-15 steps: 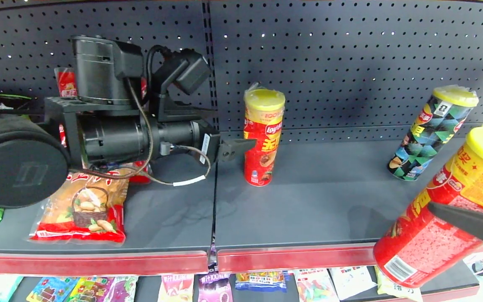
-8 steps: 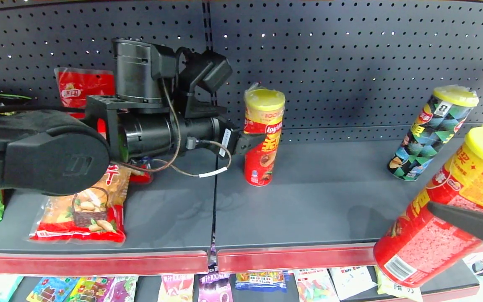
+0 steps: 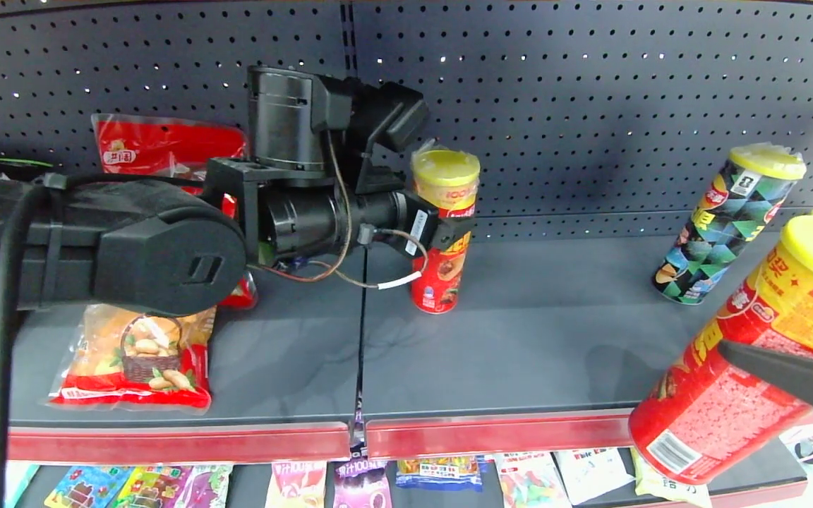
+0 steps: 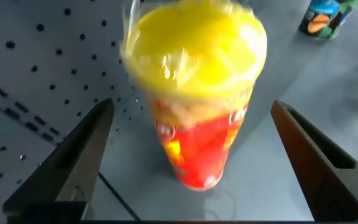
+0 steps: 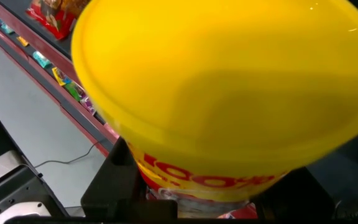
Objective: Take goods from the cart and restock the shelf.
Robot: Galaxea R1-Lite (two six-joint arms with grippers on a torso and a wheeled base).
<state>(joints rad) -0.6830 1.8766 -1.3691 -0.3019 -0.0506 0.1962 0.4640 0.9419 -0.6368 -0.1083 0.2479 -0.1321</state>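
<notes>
Left gripper (image 3: 457, 229): we see it shifted rightward, jaws apart astride the upright red cardboard crisp can (image 3: 440, 279), yellow-lidded.
Right gripper (image 3: 752, 363): we see it clamping a tilted red yellow-lidded can (image 3: 731, 402).

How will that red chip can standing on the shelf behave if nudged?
The red chip can is tall and narrow on a small base, so it probably tips easily. Its round body would likely roll once down.

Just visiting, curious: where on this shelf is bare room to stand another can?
Widest bare patch: between the red can and the patterned can, forward to the shelf lip. Narrower: between peanut bag and red can. The left end is crowded with bags.
</notes>
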